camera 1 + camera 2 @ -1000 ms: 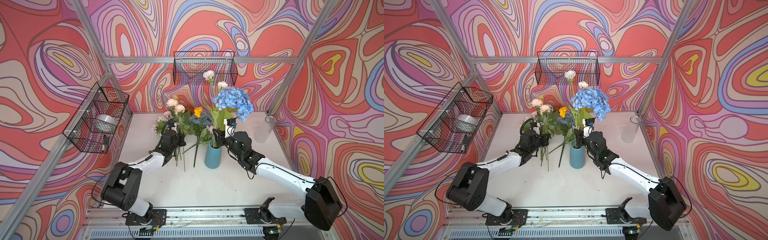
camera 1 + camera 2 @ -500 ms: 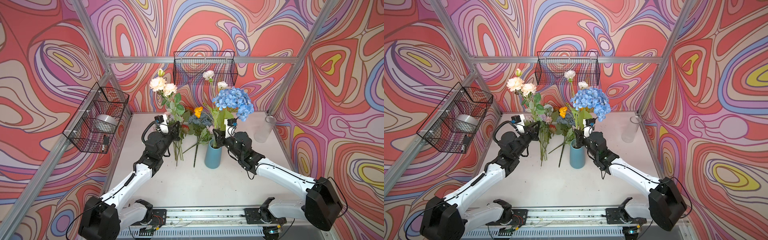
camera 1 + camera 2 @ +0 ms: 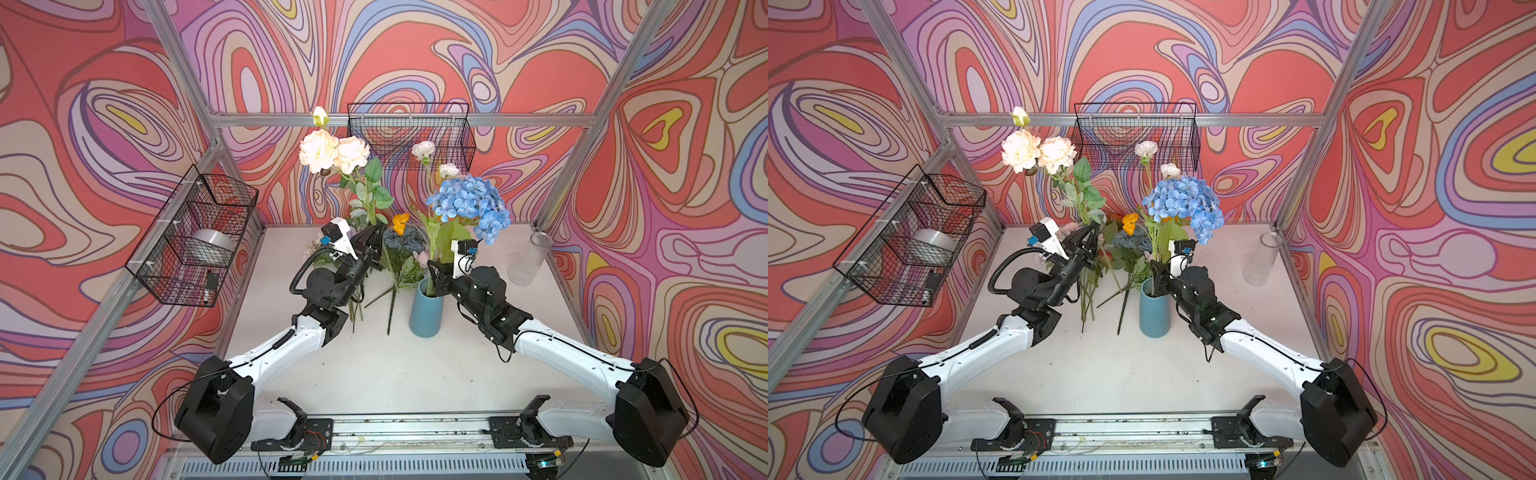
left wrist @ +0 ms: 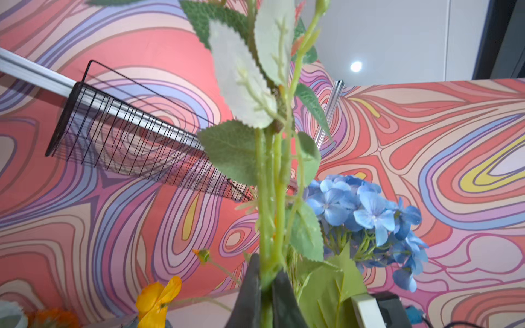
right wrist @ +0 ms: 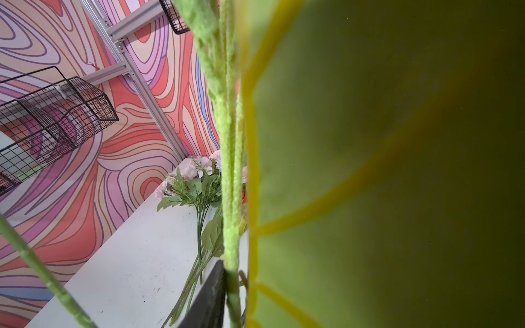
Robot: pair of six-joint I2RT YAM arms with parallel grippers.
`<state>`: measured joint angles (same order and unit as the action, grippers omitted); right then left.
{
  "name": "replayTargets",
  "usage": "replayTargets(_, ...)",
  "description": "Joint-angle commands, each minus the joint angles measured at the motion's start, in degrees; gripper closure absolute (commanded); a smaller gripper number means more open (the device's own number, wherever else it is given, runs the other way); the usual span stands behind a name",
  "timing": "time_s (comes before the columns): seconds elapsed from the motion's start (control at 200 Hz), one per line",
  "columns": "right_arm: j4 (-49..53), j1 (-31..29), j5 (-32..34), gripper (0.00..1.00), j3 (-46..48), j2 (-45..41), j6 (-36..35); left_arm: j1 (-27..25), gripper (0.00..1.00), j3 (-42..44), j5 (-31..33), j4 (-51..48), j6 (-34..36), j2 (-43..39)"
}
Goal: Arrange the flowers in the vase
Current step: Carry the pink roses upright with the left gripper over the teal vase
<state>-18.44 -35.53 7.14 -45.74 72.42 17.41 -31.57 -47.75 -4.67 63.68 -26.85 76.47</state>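
- Plainly, in both top views the left gripper (image 3: 371,245) is pinched tight on the long green stalk of the cream and pink peonies (image 3: 333,153). It holds them upright above the white table (image 3: 374,374), to the left of the blue cylindrical vase (image 3: 425,312). The stalk's lower end is lost among the loose flowers (image 3: 397,253) lying beside the vase.
- In the same views the vase already carries the big blue hydrangea (image 3: 468,203) and two small white blooms (image 3: 423,148). The right gripper (image 3: 437,274) sits at their stems just above the mouth.
- In the left wrist view, two dark fingers (image 4: 250,295) meet on the peony stalk with no gap showing, so the grip looks sound. Its leaves spread wide and could snag the hydrangea on the way over.
- In the right wrist view, one dark finger (image 5: 210,298) lies against a fuzzy green stem (image 5: 230,170). A broad green leaf (image 5: 369,170) hides the other finger, so I cannot tell whether it clamps.
- The step looks like carrying the peonies to the vase. I would raise the stalk's foot clear of the rim and keep it vertical. Then aim for the free side of the mouth, lower slowly, and let go only once it is seated.
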Motion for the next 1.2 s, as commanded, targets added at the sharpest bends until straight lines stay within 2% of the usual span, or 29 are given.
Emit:
replayTargets(0.0, 0.2, 0.3, 1.0, 0.67, 0.9, -1.1, 0.5, -0.2, 1.0, -3.9, 1.3, 10.9, -2.4, 2.3)
replayTargets(0.13, -0.1, 0.3, 0.8, 0.67, 0.9, -1.0, 0.6, -0.2, 1.0, -6.9, 0.6, 14.2, -4.7, 6.5)
replayTargets(0.325, -0.5, 0.2, 0.9, 0.67, 0.8, -1.0, 0.5, -1.1, 1.0, -9.8, -1.1, 14.2, -4.1, 11.2)
replayTargets(0.701, -1.5, 0.3, 0.3, 0.67, 1.4, -1.1, 0.2, -6.0, 1.0, -7.8, -7.2, 14.3, 6.5, 15.8)
replayTargets(1.197, -1.6, 0.2, 0.0, 0.67, 1.8, -1.1, 0.4, -9.1, 1.0, 3.2, -1.1, 14.4, 6.4, 13.7)
